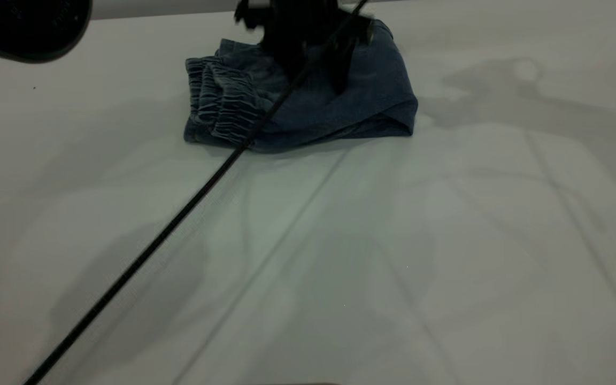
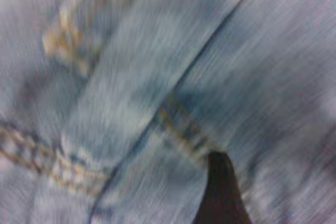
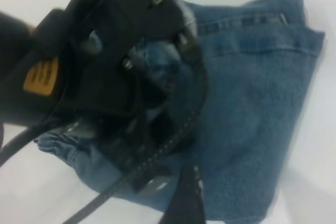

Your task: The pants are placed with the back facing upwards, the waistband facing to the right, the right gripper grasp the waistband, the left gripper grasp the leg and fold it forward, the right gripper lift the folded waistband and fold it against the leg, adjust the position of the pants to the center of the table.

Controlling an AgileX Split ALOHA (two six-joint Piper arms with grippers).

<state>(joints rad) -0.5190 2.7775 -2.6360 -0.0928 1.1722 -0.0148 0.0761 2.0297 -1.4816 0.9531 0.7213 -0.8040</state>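
Note:
The pants (image 1: 340,107) lie folded into a compact blue denim bundle at the far middle of the white table (image 1: 340,256). The ruched waistband (image 1: 217,99) forms the bundle's left end in the exterior view. My left gripper (image 1: 308,48), black and trailing a braided cable (image 1: 179,214), is down on top of the bundle. Its wrist view is filled with denim and seams (image 2: 178,124) right against the camera. My right gripper (image 3: 210,203) hovers over the pants (image 3: 252,103) and looks onto the left gripper (image 3: 121,77); it is outside the exterior view. The printed leg is hidden in the fold.
The cable runs diagonally across the table from the near left corner to the pants. A black rounded part (image 1: 24,27) of the rig sits at the far left corner. Arm shadows fall on the table's right side.

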